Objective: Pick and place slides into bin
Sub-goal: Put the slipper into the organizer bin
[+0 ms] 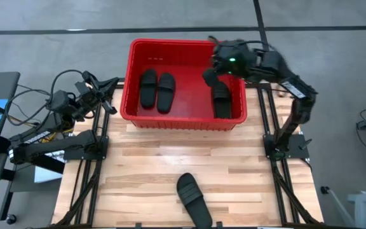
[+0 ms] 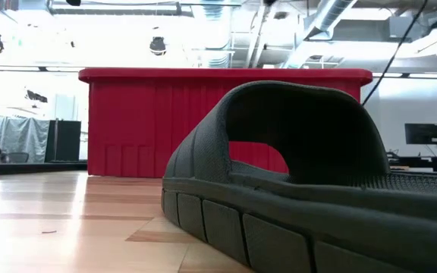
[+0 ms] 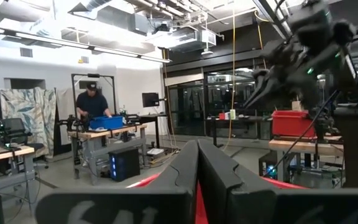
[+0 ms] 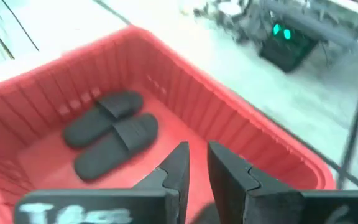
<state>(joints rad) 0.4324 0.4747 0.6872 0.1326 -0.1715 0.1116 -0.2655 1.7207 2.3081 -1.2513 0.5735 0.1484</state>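
The red bin [image 1: 184, 117] stands at the table's far middle and also shows in the low view [image 2: 127, 121]. Two black slides [image 1: 156, 89] lie side by side on its floor at the left, and they show in the right wrist view [image 4: 110, 134]. A third slide [image 1: 221, 102] lies on the floor at the bin's right. A fourth slide [image 1: 192, 197] lies sole down on the table near the front edge, large in the low view [image 2: 294, 189]. My right gripper [image 1: 211, 76] hangs over the bin's right part, slightly open and empty [image 4: 196, 165]. My left gripper [image 3: 197, 180] waits shut at the table's left [image 1: 110, 95].
Bare wooden table top [image 1: 170, 159] lies between the bin and the front slide. Cables and a box [image 1: 59, 102] sit off the table's left side. A person [image 3: 92, 102] works at a bench far back in the room.
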